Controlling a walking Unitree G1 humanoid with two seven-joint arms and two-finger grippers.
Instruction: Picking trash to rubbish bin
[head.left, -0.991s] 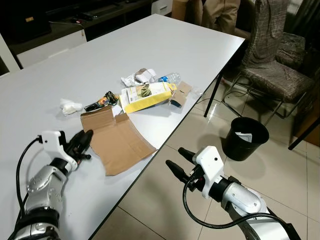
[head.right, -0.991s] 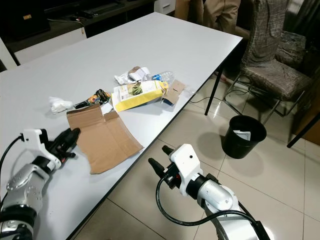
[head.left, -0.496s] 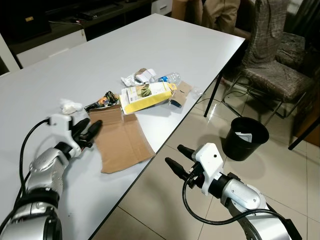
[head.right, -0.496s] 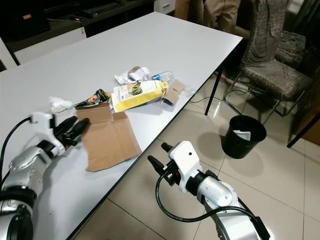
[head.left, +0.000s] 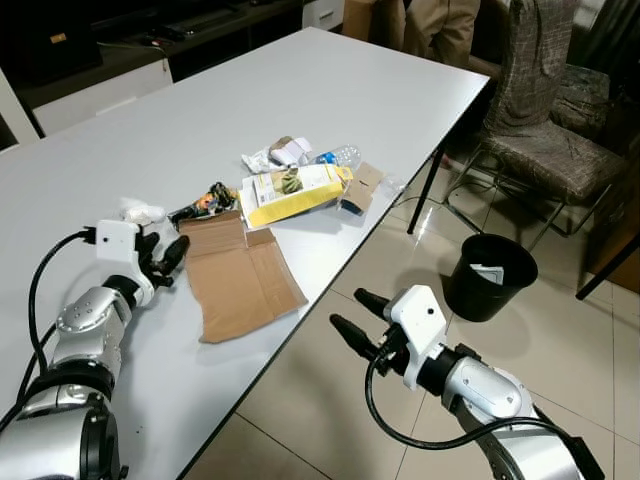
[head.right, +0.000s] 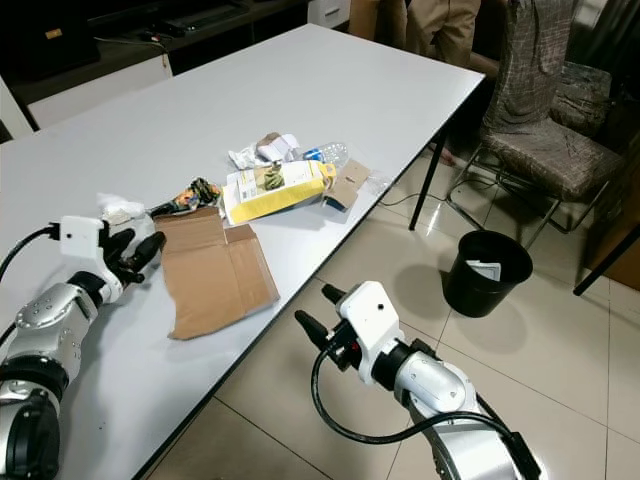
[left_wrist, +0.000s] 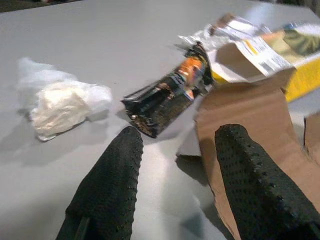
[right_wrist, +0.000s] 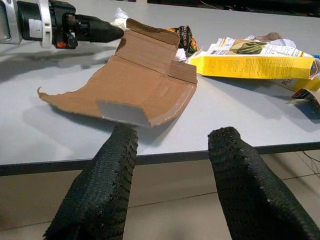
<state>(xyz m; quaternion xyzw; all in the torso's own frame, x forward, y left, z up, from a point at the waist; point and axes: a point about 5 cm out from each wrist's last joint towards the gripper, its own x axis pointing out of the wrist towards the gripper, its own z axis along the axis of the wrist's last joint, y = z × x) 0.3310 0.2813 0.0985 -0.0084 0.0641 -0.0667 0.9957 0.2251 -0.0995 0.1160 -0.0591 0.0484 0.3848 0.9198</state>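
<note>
Trash lies on the white table (head.left: 300, 90): a flattened brown cardboard (head.left: 243, 280), a yellow box (head.left: 295, 192), a black snack wrapper (left_wrist: 167, 97), a crumpled white tissue (left_wrist: 62, 102) and a plastic bottle (head.left: 342, 156). My left gripper (head.left: 166, 259) is open, low over the table just left of the cardboard's far corner, pointing at the wrapper with nothing between its fingers (left_wrist: 110, 185). My right gripper (head.left: 349, 309) is open and empty, held off the table's front edge above the floor, facing the cardboard (right_wrist: 135, 85). The black rubbish bin (head.left: 490, 276) stands on the floor to the right.
A small cardboard scrap (head.left: 362, 185) and crumpled wrappers (head.left: 275, 153) lie by the yellow box near the table's right edge. A fabric chair (head.left: 545, 120) stands behind the bin. A table leg (head.left: 425, 190) is between table and bin. Tiled floor spreads around the bin.
My left gripper has moved away from me along the cardboard's left side to the wrapper and tissue. The cardboard has turned and shifted slightly. The right gripper has hardly moved.
</note>
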